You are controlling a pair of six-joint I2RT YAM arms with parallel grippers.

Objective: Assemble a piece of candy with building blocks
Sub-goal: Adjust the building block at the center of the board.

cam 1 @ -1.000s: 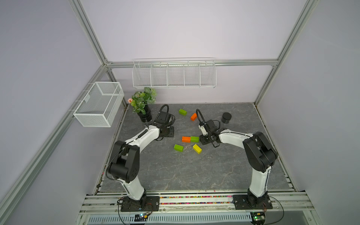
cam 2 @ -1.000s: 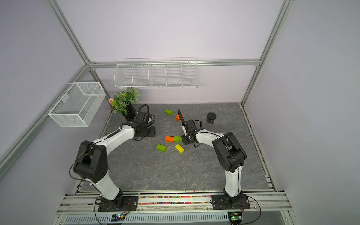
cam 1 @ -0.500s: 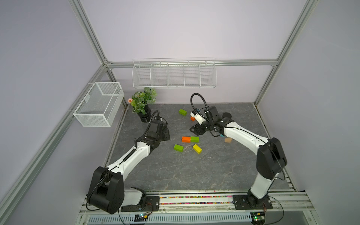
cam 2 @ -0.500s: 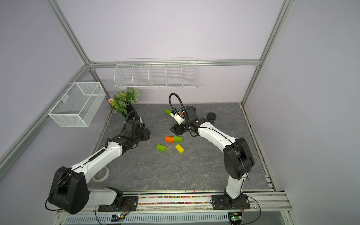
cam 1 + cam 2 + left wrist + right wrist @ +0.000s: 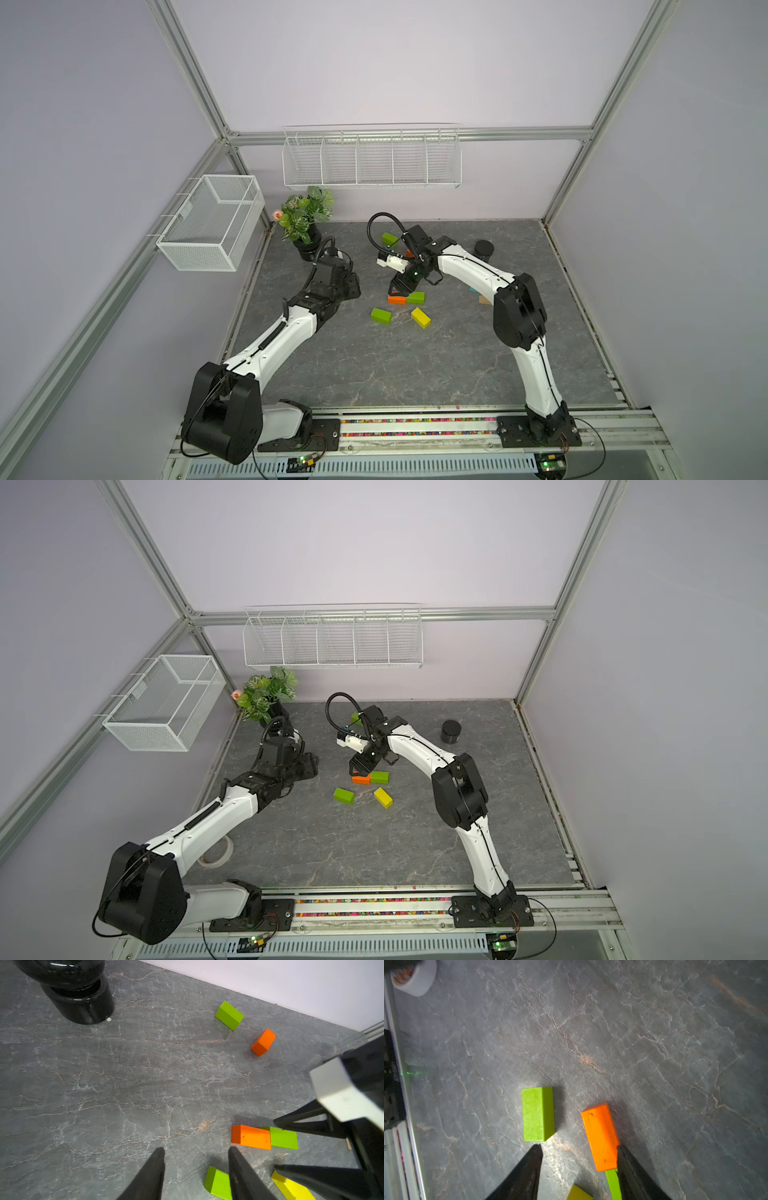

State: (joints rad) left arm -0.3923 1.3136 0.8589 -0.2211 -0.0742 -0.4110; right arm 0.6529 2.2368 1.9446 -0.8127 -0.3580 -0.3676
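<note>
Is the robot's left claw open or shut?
Open. In the left wrist view the left gripper shows its jaws apart, with a green brick on the table below showing between them and nothing held.

Both top views: mounted high over the front rail (image 5: 415, 419), angled down toward the back wall (image 5: 395, 83). Far off; whole desk (image 5: 374, 374) framed, near-identical, slight sideways offset.

Left wrist: low and near, looks past the left tool (image 5: 196, 1148) across the orange brick (image 5: 251, 1137) joined to a green brick (image 5: 283, 1138), on to the back wall.

Right wrist: closest, steeply down over the same orange brick (image 5: 601, 1136), facing past it toward the tape roll (image 5: 415, 978).

All four share that brick.
</note>
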